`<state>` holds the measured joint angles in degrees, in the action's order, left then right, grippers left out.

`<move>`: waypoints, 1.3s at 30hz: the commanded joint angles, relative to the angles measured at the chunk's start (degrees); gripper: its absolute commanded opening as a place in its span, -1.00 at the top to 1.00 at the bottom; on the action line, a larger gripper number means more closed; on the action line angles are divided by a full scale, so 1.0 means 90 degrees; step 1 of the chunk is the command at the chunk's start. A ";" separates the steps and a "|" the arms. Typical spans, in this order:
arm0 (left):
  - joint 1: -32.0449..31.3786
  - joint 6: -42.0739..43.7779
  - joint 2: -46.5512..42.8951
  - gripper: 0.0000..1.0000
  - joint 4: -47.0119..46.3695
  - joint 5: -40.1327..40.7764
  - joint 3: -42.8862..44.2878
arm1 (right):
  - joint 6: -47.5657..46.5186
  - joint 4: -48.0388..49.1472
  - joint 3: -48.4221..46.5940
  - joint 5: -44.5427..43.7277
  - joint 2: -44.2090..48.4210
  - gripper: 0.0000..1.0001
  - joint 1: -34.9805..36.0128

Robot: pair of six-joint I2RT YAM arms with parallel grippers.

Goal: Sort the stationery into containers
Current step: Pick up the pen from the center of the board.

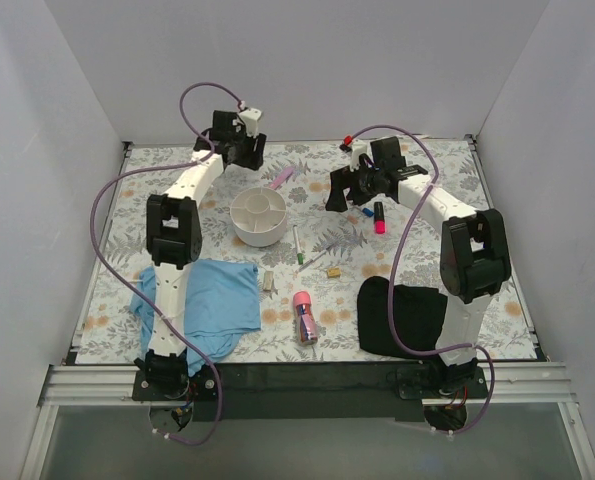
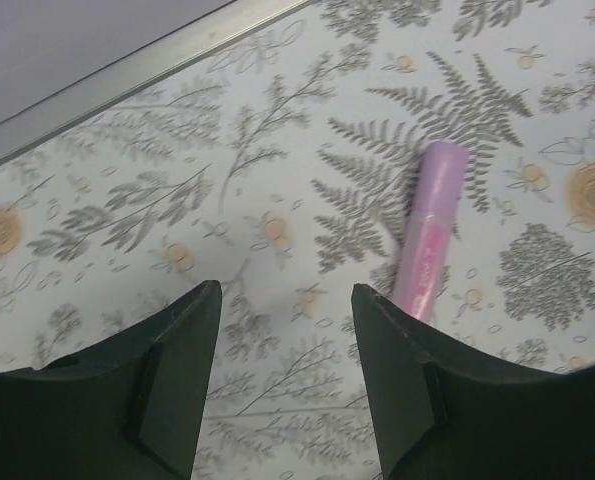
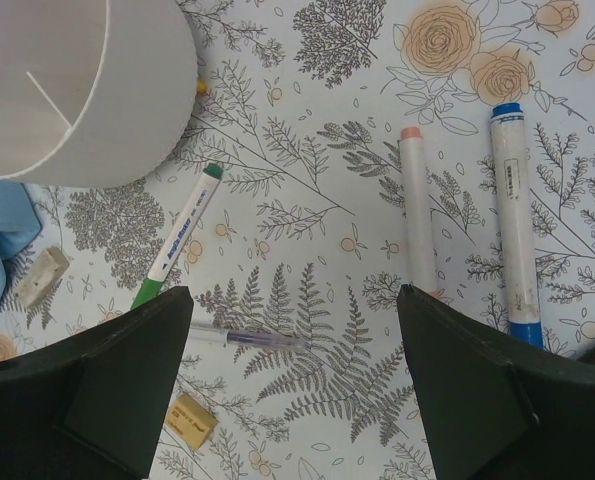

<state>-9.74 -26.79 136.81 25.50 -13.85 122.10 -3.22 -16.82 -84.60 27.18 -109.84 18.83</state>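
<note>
The white round organiser (image 1: 257, 216) stands mid-table; its wall shows in the right wrist view (image 3: 77, 90). My left gripper (image 1: 245, 152) is open and empty near the back, just left of centre, low over the mat (image 2: 285, 300). A pink marker (image 2: 429, 235) lies just beyond its right finger and also shows from above (image 1: 280, 178). My right gripper (image 1: 339, 193) is open and empty above the mat (image 3: 295, 300). Under it lie a green marker (image 3: 177, 240), a clear pen (image 3: 247, 340), a peach-capped white pen (image 3: 415, 210) and a blue marker (image 3: 514, 225). A red-pink highlighter (image 1: 379, 218) and a pink tube (image 1: 304, 316) lie further off.
A blue cloth (image 1: 212, 300) lies front left and a black cloth (image 1: 402, 315) front right. A yellowish eraser (image 3: 192, 420) and a pale block (image 3: 39, 277) lie near the organiser. A small brass piece (image 1: 333, 271) sits mid-table. The metal table edge (image 2: 127, 75) runs behind the left gripper.
</note>
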 commanded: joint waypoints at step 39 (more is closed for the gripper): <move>-0.1135 0.0193 0.1381 1.00 0.0459 0.0249 0.1364 | 0.0056 0.0209 0.0347 0.0193 0.0398 -0.86 -0.0442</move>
<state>-19.90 -25.71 149.75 28.18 -13.28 132.46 -3.14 -16.34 -80.77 27.62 -108.05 15.25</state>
